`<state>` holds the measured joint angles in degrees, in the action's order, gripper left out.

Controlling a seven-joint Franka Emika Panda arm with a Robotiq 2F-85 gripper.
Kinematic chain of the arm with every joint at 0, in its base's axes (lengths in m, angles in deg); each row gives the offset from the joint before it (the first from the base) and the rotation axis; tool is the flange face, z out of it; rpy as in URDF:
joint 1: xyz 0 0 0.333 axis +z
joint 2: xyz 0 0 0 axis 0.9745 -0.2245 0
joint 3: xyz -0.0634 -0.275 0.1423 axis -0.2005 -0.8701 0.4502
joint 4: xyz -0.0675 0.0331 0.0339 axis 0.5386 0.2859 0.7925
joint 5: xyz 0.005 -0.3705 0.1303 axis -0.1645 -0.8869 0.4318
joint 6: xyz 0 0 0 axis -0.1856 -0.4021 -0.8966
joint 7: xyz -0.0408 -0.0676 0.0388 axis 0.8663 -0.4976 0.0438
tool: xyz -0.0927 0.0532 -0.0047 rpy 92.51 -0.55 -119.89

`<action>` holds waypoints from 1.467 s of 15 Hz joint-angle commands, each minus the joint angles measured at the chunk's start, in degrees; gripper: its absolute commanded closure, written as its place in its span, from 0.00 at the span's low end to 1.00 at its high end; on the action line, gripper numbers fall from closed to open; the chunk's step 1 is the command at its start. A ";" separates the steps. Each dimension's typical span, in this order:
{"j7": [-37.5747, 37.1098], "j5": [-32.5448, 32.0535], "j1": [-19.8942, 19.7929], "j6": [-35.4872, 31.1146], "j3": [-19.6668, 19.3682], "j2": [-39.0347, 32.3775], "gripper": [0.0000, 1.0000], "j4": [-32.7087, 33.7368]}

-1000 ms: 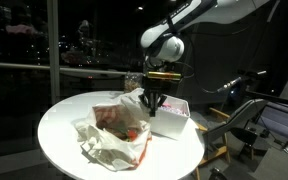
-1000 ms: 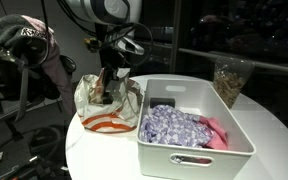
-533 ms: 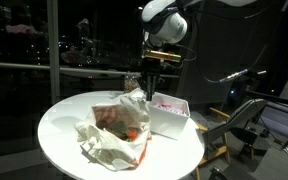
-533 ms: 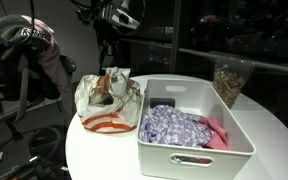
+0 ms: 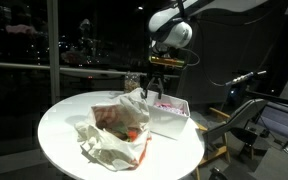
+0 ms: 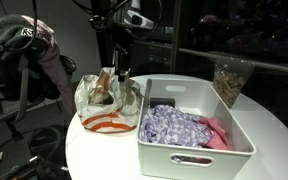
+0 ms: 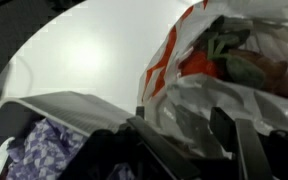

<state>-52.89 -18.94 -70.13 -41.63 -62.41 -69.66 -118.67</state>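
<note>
My gripper [image 5: 154, 88] [image 6: 121, 72] hangs open above the seam between a crumpled white plastic bag [image 5: 114, 128] [image 6: 106, 100] with orange print and a white bin [image 5: 172, 122] [image 6: 199, 160]. In the wrist view the dark fingers [image 7: 229, 125] stand apart, with the bag [image 7: 224, 70] showing between and beyond them; nothing is held. The bag holds reddish and green items. In the bin lie a purple patterned cloth [image 6: 174, 125] [image 7: 39, 150] and a pink cloth [image 6: 216, 132].
Bag and bin sit on a round white table [image 5: 59, 125] [image 6: 269, 125]. A clear plastic bag of brownish contents [image 6: 229, 80] stands behind the bin. A backpack on a chair [image 6: 29, 45] is off the table's side; a metal stand [image 5: 249, 115] is beyond the bin.
The gripper rose out of the bag and shifted toward the bin's edge. Its fingers went from shut to open.
</note>
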 commanded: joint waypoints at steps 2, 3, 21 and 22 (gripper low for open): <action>-0.35 -1.76 -4.29 -9.56 -2.16 1.98 0.00 -0.65; -0.29 -1.42 -5.29 -12.09 -2.85 1.81 0.00 -0.59; 5.27 3.90 -11.58 -17.22 -7.01 -17.96 0.00 4.42; 5.51 3.22 -11.34 -17.76 -7.20 -18.37 0.00 4.09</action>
<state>-48.68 -15.74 -81.92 -59.77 -69.40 -88.12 -113.33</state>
